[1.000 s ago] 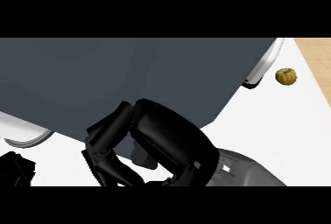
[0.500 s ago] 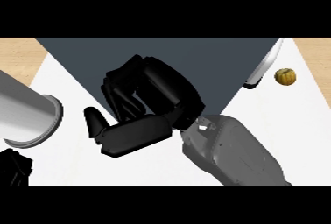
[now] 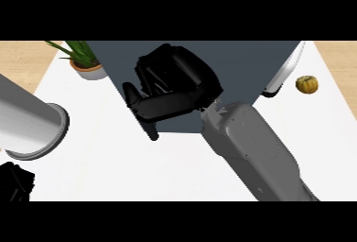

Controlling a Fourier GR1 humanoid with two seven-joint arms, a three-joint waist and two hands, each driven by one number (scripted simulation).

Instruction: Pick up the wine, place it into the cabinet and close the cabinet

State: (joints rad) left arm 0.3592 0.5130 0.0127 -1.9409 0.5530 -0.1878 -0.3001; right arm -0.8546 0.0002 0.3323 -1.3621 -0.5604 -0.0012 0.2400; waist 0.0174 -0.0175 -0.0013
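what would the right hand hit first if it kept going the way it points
Most likely the dark cabinet: the right hand already lies over it in this view and points further onto it. Depth is unclear.

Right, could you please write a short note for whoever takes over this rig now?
Right hand: over the dark grey cabinet; its grasp cannot be told.
Left hand: at the view's lower left edge, only partly showing.
Wine: not visible; the right hand may hide it.
Done: cannot tell whether the wine is in the cabinet.
Left: find the wine, confirm it is inside, then close the cabinet, probably by pushing its dark door.
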